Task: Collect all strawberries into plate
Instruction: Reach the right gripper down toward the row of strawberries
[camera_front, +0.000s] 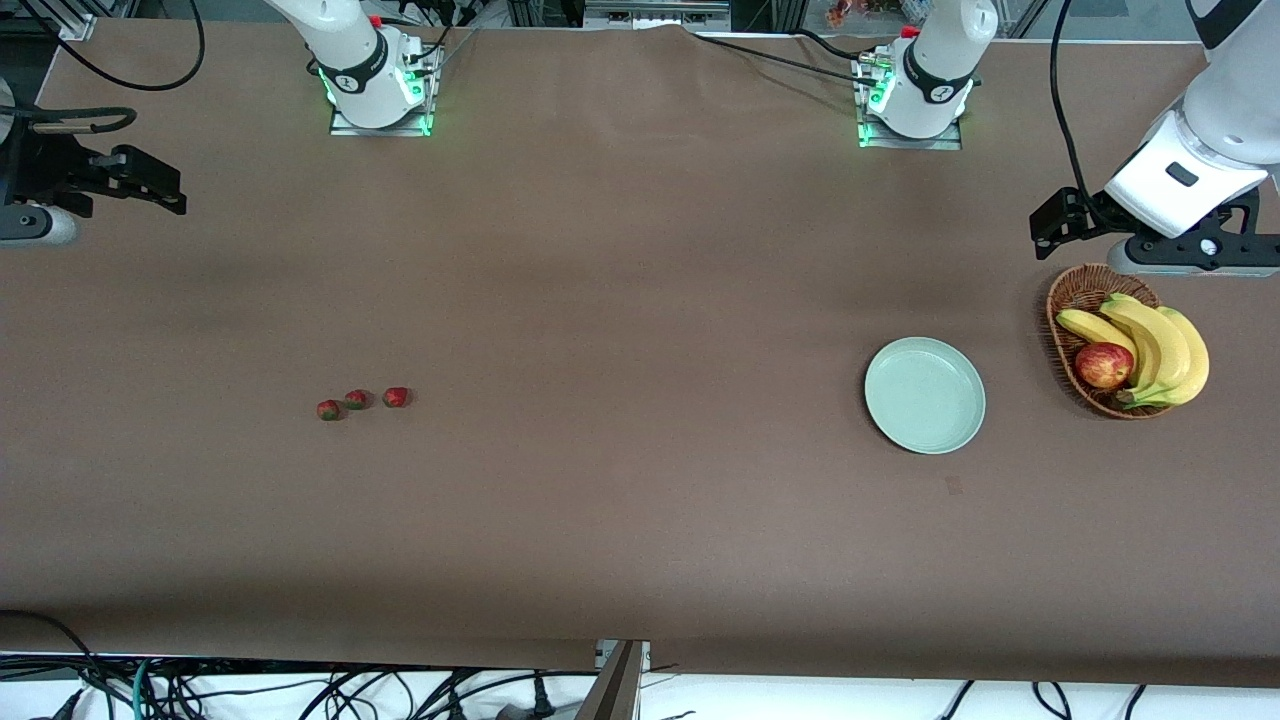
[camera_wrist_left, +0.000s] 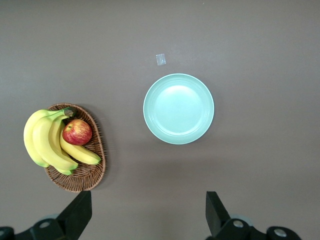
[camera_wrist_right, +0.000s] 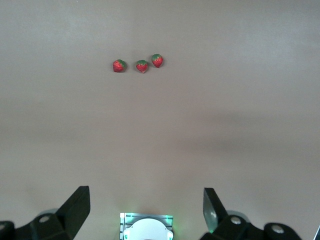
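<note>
**Front view: 3 strawberries down, plate bare, nothing collected**

Front view puts the left gripper (camera_front: 1050, 228) up in the air above the wicker basket (camera_front: 1062, 300), at the left arm's end of the table. Its own wrist view shows the 2 fingers (camera_wrist_left: 77, 212) spread wide with nothing between them. The right gripper (camera_front: 165, 190) hangs over bare table at the right arm's end, and in the right wrist view its fingers (camera_wrist_right: 75, 205) also stand wide apart and hold nothing.

The 3 strawberries (camera_front: 356, 402) lie in a short row on the brown table (camera_front: 640, 550), toward the right arm's end, at roughly 4 o'clock from the right gripper in the front view; the 2 nearest that end look almost touching, the 3rd just beside them. The plate (camera_front: 925, 395) sits well apart from them toward the left arm's end, at about 8 o'clock from the left gripper, beside the basket with its bananas (camera_front: 1160, 350) and apple (camera_front: 1103, 365). A small pale scrap (camera_wrist_left: 160, 59) lies near the plate's rim.

As I judge it, 0 of 3 berries are in: every pick, carry and drop remains. The right arm seems better placed for the berries.
</note>
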